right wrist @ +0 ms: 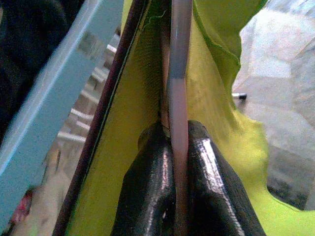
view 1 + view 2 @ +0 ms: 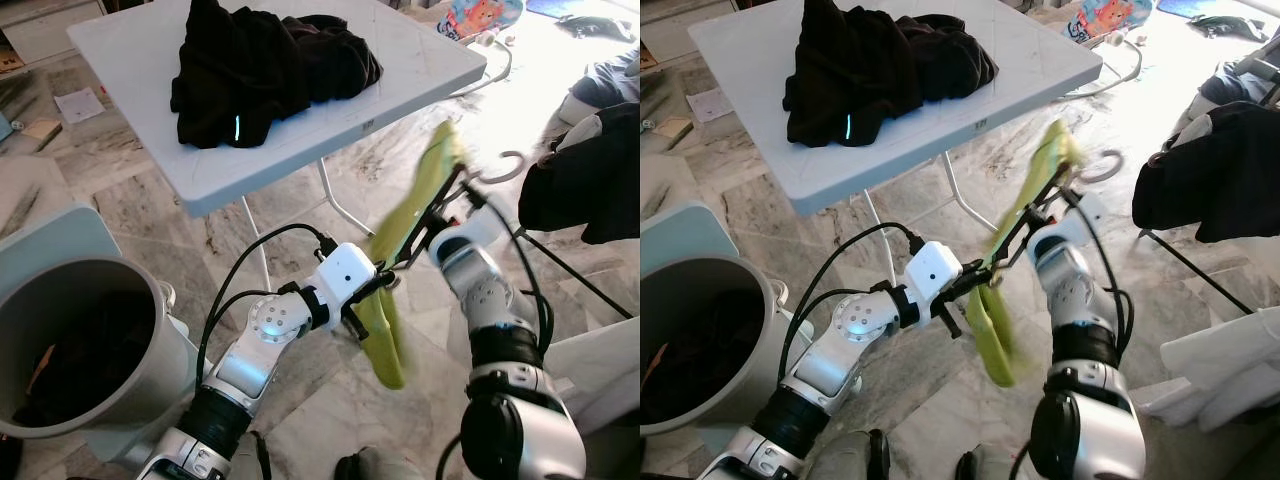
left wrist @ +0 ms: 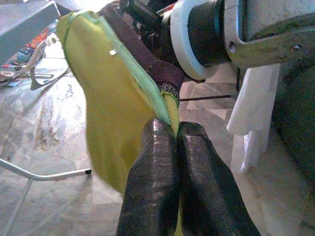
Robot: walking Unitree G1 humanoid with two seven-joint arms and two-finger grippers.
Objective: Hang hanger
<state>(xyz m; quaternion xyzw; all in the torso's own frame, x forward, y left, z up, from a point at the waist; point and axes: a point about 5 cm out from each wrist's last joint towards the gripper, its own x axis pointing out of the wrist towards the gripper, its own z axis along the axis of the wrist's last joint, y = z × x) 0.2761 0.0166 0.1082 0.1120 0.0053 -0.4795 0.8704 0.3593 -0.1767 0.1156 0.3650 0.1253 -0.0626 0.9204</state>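
My right end effector (image 1: pixel 179 147) clamps the hanger (image 1: pixel 178 64); my left end effector (image 3: pixel 177 147) pinches the yellow-green garment (image 2: pixel 385 330) draped on it. The hanger's long axis slants up toward the far right, hook (image 2: pixel 505 165) leading, right of the bench (image 2: pixel 420 70).

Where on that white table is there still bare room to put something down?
The white table is bare along its right side and near edge, beside the black clothes pile that crowds its middle. Below it, both grippers, left and right, hold the yellow-green garment on its hanger.
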